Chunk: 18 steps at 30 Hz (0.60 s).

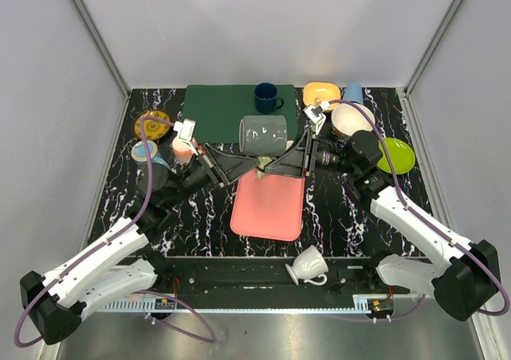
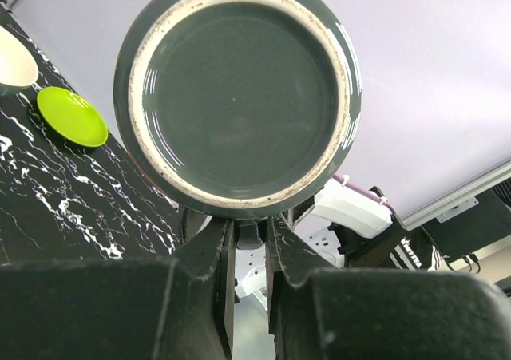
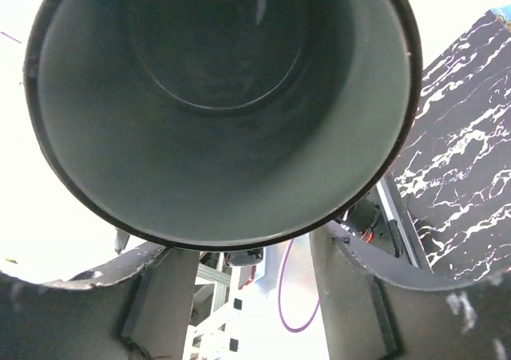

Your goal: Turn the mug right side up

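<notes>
The grey mug (image 1: 263, 135) hangs on its side in the air above the far end of the pink mat (image 1: 269, 204). Its base (image 2: 239, 96) faces the left wrist camera and its open mouth (image 3: 215, 96) faces the right wrist camera. My left gripper (image 1: 254, 162) is under the mug, shut on the mug's handle (image 2: 249, 234), which sits between the fingers (image 2: 209, 272). My right gripper (image 1: 273, 167) comes in from the right, and its fingers (image 3: 351, 288) stand apart on either side below the mug's rim, open.
A dark blue mug (image 1: 266, 96) stands on the green mat (image 1: 215, 112). A white cup (image 1: 307, 266) lies by the near edge. An orange bowl (image 1: 321, 94), a cream bowl (image 1: 351, 119) and a lime plate (image 1: 397, 155) are on the right; a yellow plate (image 1: 152, 124) is on the left.
</notes>
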### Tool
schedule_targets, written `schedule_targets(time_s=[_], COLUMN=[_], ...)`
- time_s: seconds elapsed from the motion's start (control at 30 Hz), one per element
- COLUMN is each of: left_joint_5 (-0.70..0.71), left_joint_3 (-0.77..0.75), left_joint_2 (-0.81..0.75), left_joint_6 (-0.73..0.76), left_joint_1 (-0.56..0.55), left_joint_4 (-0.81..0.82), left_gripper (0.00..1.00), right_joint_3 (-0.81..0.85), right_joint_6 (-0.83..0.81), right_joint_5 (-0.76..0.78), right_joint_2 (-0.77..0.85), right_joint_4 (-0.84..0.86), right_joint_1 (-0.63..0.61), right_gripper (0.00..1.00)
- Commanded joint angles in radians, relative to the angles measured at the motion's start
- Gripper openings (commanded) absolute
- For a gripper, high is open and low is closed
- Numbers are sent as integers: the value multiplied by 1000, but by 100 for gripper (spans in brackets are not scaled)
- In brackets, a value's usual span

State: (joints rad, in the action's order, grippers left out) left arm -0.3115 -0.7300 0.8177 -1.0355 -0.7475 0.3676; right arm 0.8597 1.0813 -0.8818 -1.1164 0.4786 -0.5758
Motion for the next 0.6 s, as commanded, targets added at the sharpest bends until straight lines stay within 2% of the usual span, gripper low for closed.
schedule_targets(time_s=[0.0, 0.23, 0.57], left_joint_5=[-72, -66, -66], left_joint_3=[-3, 17, 37], left_joint_2=[-15, -2, 47], left_joint_6=[-26, -12, 20], left_joint_1=[-6, -6, -50], left_joint_4=[180, 160, 165], left_gripper=[0, 0, 0], right_joint_3=[65, 84, 59], right_joint_6=[15, 34, 88], right_joint_5=[-22, -17, 96], right_joint_2=[-22, -51, -71], right_joint_4=[106, 133, 215], right_joint_1=[-7, -10, -10], right_gripper=[60, 43, 42])
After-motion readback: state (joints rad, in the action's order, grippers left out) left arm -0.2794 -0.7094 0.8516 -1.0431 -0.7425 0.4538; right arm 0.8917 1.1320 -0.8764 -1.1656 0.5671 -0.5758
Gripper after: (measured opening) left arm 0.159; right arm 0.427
